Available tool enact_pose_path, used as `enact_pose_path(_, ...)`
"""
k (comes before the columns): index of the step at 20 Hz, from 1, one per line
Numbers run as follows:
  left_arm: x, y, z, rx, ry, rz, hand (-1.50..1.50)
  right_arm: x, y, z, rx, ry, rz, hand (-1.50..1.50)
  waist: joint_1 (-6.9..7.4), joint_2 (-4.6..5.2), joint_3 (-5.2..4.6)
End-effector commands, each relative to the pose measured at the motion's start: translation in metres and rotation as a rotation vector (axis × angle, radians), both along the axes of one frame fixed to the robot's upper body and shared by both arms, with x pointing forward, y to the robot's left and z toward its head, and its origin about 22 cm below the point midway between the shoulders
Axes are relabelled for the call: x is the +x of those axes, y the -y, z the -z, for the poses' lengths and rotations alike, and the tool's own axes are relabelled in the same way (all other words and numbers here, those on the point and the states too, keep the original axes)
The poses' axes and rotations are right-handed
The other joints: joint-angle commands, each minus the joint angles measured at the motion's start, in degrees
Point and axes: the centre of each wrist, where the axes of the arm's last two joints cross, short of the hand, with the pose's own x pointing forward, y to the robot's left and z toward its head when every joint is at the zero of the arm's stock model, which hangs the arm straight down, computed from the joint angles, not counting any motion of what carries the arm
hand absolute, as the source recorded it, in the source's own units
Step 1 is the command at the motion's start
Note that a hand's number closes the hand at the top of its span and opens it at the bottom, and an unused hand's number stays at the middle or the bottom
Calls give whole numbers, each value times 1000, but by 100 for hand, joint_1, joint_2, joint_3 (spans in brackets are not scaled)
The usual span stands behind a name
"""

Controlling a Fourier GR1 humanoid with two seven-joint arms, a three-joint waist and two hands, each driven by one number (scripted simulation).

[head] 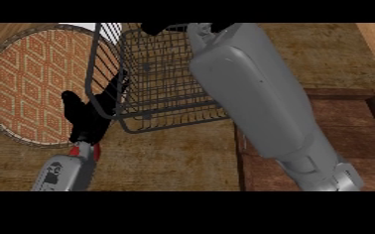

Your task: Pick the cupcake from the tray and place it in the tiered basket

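No cupcake shows anywhere in this view. The round woven tray (36,79), orange with a diamond pattern, lies at the left and its visible part is bare. The dark wire tiered basket (157,87) stands in the middle, just right of the tray. My right forearm (253,94) crosses over the basket's right side towards the top edge. Only a black sliver of the right hand (159,28) shows there, above the basket's far rim. My left hand (86,116) rests open at the basket's near left corner, over the tray's right edge, its fingers partly behind the wires.
The wooden counter (168,158) runs under everything. A darker wooden panel (333,119) lies at the right, beyond my right forearm. A pale strip (77,26) shows at the top behind the tray.
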Motion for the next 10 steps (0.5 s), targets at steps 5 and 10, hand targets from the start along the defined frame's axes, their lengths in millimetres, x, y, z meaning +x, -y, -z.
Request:
enact_pose_path(5, 9, 7, -12, -5, 28, 83, 0, 19, -26, 24, 215, 15, -83, -150, 217, 55, -20)
enact_pose_path(10, 3, 6, -4, 3, 12, 74, 0, 29, -32, 35, 250, 105, -155, -150, 171, 53, -19)
